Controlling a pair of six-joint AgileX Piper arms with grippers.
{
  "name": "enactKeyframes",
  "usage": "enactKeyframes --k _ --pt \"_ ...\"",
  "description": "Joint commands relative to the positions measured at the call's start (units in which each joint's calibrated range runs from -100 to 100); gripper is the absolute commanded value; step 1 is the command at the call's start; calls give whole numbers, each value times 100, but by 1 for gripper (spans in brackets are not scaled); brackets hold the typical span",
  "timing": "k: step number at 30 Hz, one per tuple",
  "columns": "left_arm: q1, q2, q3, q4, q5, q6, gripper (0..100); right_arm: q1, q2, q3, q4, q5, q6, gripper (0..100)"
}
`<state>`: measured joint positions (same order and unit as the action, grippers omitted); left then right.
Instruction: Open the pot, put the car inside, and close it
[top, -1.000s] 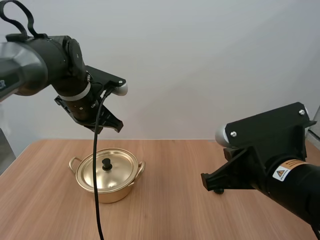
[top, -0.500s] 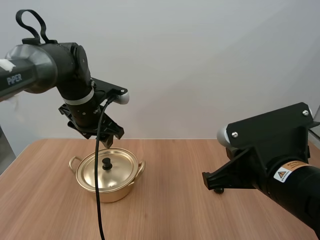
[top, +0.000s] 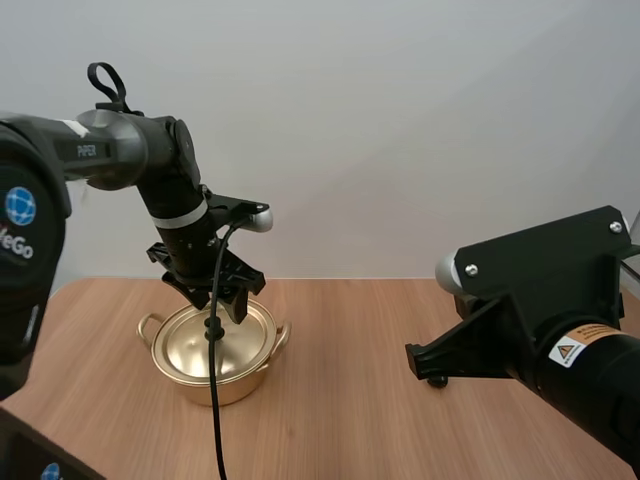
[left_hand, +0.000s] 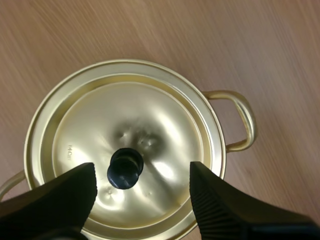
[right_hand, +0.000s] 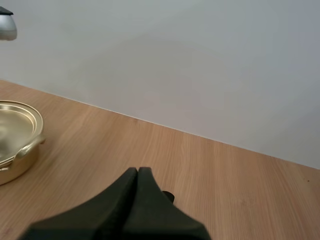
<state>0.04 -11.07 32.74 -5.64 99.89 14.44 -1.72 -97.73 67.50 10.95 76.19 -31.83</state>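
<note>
Brass-gold pot (top: 222, 378) sits on the wooden table (top: 350, 425), toward 9 o'clock of the tabletop in the high view. It is round and shiny, with loop handles at roughly its 9 and 3 o'clock. The lid (top: 185, 345) is on, with a black knob (top: 212, 328) at its centre. My left gripper (top: 229, 308) hangs close over the lid, just off 1 o'clock of the knob, fingers pointing down and spread. My right gripper (top: 415, 362) is out at 3 o'clock from the pot and well apart from it. A small dark object (top: 437, 381) peeks out beneath it; I cannot tell what it is.

Left wrist view: looking straight down on the lid (left_hand: 150, 115), a smooth dished gold disc with a stepped rim and a few small dents near the middle. One pot handle (left_hand: 246, 122) curves out over pale wood grain (left_hand: 250, 40). My left gripper (left_hand: 142, 170) is open, and the ribbed inner faces are plain here as they are not from above. The knob (left_hand: 125, 168) lies between them, nearer one finger, with nothing pinched.

Right wrist view: my right gripper (right_hand: 137, 176) is pressed together into one matte black wedge, empty. The pot (right_hand: 20, 155) stands far off at 10 o'clock from the tip. The small dark object (right_hand: 169, 196) shows just beside the wedge, mostly hidden.
</note>
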Motion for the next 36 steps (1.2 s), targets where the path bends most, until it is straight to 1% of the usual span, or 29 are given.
enactKeyframes --k 1,4,18,26,36 --pt "-1 43 -2 244 11 -53 89 1 2 0 -4 6 -7 0" --pt "-1 85 -2 351 2 -88 89 1 2 0 -4 6 -7 0" --pt "-1 97 -2 341 -95 72 89 -22 2 0 -4 6 -7 0" --pt "-1 439 -2 341 11 66 89 -22 2 0 -4 6 -7 0" --pt "-1 581 -2 341 11 76 89 -22 2 0 -4 6 -7 0"
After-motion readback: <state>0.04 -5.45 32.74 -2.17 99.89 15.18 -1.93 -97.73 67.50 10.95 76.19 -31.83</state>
